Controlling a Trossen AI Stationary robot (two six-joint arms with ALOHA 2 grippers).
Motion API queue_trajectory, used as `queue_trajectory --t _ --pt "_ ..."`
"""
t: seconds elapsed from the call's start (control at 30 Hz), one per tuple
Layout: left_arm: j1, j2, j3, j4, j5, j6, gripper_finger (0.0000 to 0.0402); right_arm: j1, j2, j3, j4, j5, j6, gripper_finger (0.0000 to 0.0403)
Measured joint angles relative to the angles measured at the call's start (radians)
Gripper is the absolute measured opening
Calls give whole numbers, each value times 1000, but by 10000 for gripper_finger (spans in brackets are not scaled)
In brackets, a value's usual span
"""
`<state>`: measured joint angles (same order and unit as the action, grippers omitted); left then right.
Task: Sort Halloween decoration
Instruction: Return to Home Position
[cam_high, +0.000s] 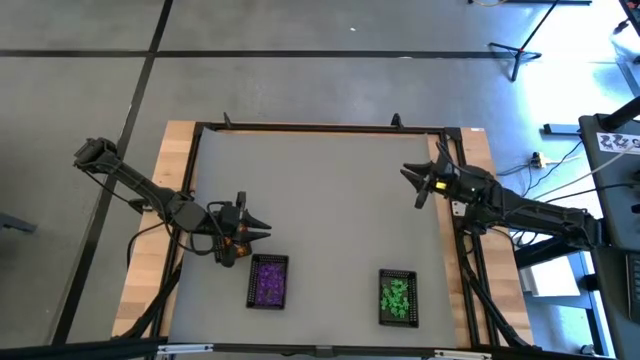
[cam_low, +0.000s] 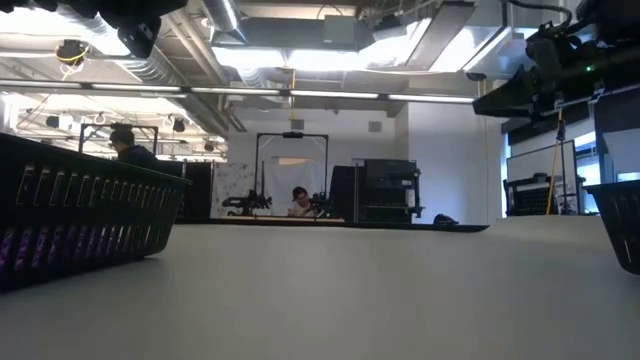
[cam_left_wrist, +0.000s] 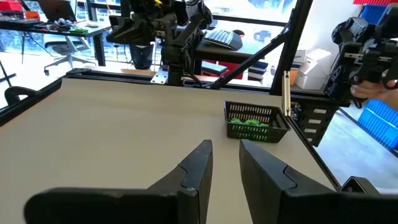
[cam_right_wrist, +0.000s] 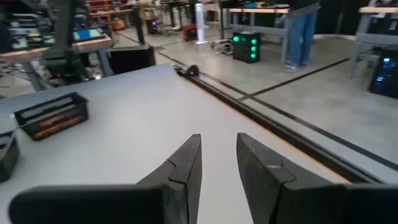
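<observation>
- Evidently no loose piece is left out on the grey table (cam_high: 330, 200). The Halloween decoration in sight is already in trays: purple trinkets (cam_high: 267, 282) in the purple-filled mesh tray (cam_high: 251, 283), green trinkets (cam_high: 397, 296) in the green-filled mesh tray (cam_high: 383, 300) and orange trinkets in a third mesh tray under the left gripper.
- The purple-filled and green-filled trays sit near the table edge at the bottom of the high view, well apart from each other. Their long sides run away from that edge.
- The left gripper (cam_high: 258, 228) hangs just beside the purple-filled tray's far corner, on the left arm's side. It points across the table towards the right arm's side. In its wrist view the fingers (cam_left_wrist: 196, 165) stand a narrow gap apart with nothing between them.
- The right gripper (cam_high: 415, 185) is up near its own side rail, well apart from the green-filled tray. Its fingers (cam_right_wrist: 186, 162) are likewise slightly parted and hold nothing.
- The left arm is the nearer one to any tray, so the relation that matters for a retreat is that tray rim just beside its fingers. Pulling back and up towards its own side should take it away from the rim rather than over it.
- Open room looks ample, since the middle and far half of the table carry nothing. The black frame (cam_high: 320, 127) around the table and the posts by each arm's base are edges to mind besides the tray rims.
- Judged from this, the sorting looks finished and only parking the arms remains.
</observation>
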<state>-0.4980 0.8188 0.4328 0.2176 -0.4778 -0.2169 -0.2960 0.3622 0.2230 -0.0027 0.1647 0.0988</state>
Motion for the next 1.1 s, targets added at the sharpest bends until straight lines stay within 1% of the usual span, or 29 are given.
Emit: queue_trajectory --t 0.1,0.17,0.33,1.1 --pt "0 0 0 0 0 0 75 0 -1 -41 31 -7 1 98" --pt "0 0 0 0 0 0 75 0 0 -91 76 18 16 98" --pt "0 0 0 0 0 0 75 0 0 -214 272 52 17 98" --pt "0 0 0 0 0 0 75 1 0 -216 219 52 6 99"
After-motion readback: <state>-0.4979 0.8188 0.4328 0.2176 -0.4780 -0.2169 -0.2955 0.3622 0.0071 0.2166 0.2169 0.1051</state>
